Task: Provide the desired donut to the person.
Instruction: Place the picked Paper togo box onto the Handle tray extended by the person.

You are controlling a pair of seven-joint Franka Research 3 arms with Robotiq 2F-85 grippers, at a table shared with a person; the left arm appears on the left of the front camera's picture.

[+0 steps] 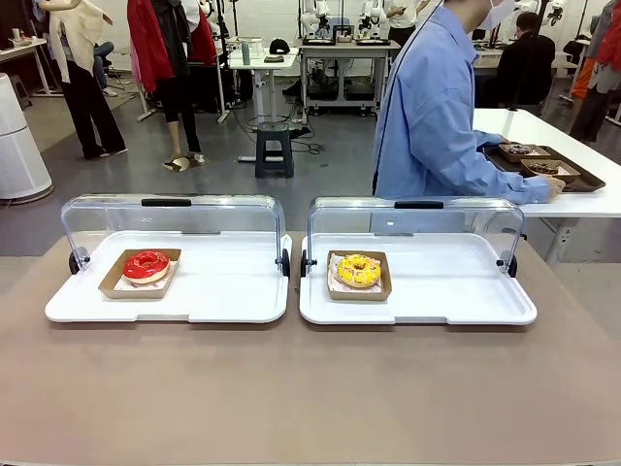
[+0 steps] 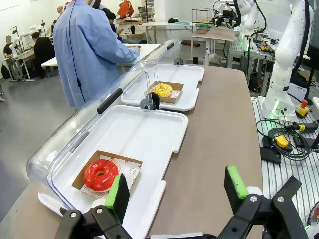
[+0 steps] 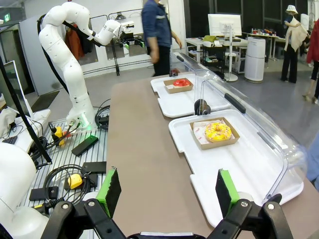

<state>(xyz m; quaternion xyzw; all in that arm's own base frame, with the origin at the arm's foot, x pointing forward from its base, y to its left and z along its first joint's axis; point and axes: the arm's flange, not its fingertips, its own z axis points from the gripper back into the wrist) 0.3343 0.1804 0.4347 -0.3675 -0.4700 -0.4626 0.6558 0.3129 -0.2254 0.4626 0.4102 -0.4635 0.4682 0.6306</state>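
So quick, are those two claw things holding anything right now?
Left gripper: open, holding nothing.
Right gripper: open, holding nothing.

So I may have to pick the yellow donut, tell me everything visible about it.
The yellow donut is a ring with glossy yellow icing and pale specks. It lies flat in a shallow brown cardboard tray on printed paper. That sits left of centre in the right white tray, whose clear lid stands open behind. Nothing grips it.
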